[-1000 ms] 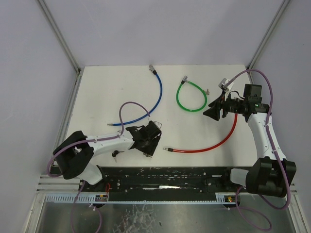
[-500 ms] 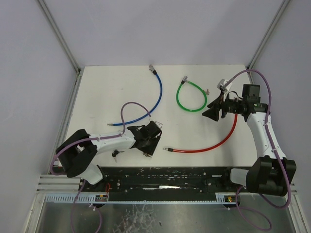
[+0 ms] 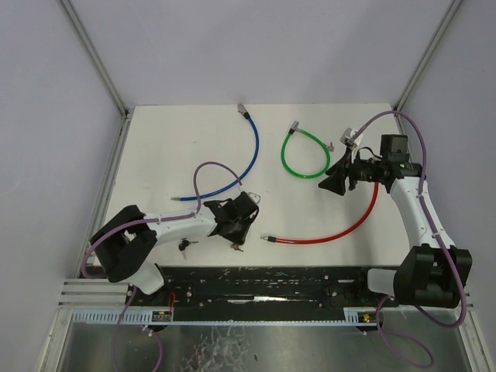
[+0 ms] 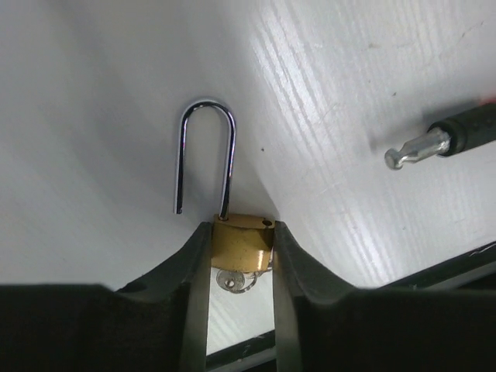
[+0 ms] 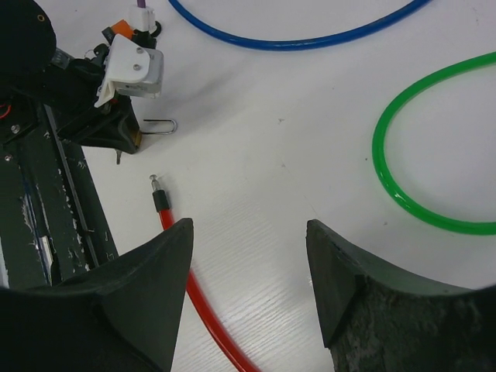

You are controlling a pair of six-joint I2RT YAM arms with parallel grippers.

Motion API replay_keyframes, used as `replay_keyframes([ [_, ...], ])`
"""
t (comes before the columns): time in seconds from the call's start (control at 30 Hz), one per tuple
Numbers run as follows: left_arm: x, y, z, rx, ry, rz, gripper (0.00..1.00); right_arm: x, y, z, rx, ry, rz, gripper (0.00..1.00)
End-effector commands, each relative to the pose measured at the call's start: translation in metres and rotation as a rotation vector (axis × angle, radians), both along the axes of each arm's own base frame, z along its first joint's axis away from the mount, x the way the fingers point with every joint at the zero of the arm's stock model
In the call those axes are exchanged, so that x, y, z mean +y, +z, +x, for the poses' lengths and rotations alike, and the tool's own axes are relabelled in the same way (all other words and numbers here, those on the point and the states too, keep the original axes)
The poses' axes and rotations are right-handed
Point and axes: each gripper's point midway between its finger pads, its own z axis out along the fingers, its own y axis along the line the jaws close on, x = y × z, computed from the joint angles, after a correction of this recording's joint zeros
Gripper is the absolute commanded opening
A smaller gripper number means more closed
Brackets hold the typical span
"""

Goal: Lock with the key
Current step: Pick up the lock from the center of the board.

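Note:
A small brass padlock [image 4: 242, 244] lies on the white table with its silver shackle [image 4: 205, 155] swung open. A key [image 4: 232, 280] sticks out of its underside. My left gripper [image 4: 240, 232] is shut on the padlock body, one finger on each side; in the top view this gripper [image 3: 236, 221] is low over the table, left of centre. The shackle [image 5: 161, 126] also shows in the right wrist view. My right gripper [image 3: 333, 178] is open and empty, hovering at the right above the table beside the red cable [image 5: 167, 225].
A red cable [image 3: 341, 225] curves across the right side, its metal end [image 4: 415, 147] near the padlock. A green cable loop [image 3: 304, 155] and a blue cable [image 3: 240, 167] lie further back. A dark key bunch [image 3: 184, 246] lies by the left arm. A black rail [image 3: 263, 283] runs along the front.
My right gripper has moved a little to the left. My left gripper has just closed on the padlock, in about the same place.

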Motion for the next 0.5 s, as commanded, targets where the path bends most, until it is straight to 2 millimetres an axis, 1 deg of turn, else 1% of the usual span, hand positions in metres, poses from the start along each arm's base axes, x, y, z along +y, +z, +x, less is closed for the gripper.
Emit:
replay_keyframes([
  [0.0, -0.019, 0.003, 0.008, -0.015, -0.023, -0.07, 0.1, 0.014, 0.004, -0.006, -0.016, 0.066, 0.038, 0.66],
  [0.1, -0.033, 0.017, 0.019, -0.066, -0.051, -0.122, 0.04, 0.022, -0.002, -0.01, -0.021, 0.102, 0.046, 0.66],
  [0.2, -0.049, 0.036, 0.029, -0.122, -0.08, -0.192, 0.01, 0.035, -0.01, -0.017, -0.045, 0.171, 0.049, 0.66],
  [0.3, -0.066, 0.056, 0.035, -0.175, -0.125, -0.285, 0.0, 0.051, -0.017, -0.031, -0.113, 0.294, 0.057, 0.67],
  [0.37, -0.078, 0.071, 0.033, -0.199, -0.176, -0.367, 0.0, 0.06, -0.024, -0.044, -0.268, 0.432, 0.038, 0.71],
  [0.4, -0.085, 0.079, 0.031, -0.213, -0.21, -0.415, 0.0, 0.063, -0.028, -0.052, -0.365, 0.509, 0.02, 0.75],
  [0.47, -0.096, 0.089, 0.024, -0.221, -0.291, -0.493, 0.0, 0.066, -0.034, -0.065, -0.551, 0.637, -0.008, 0.83],
])
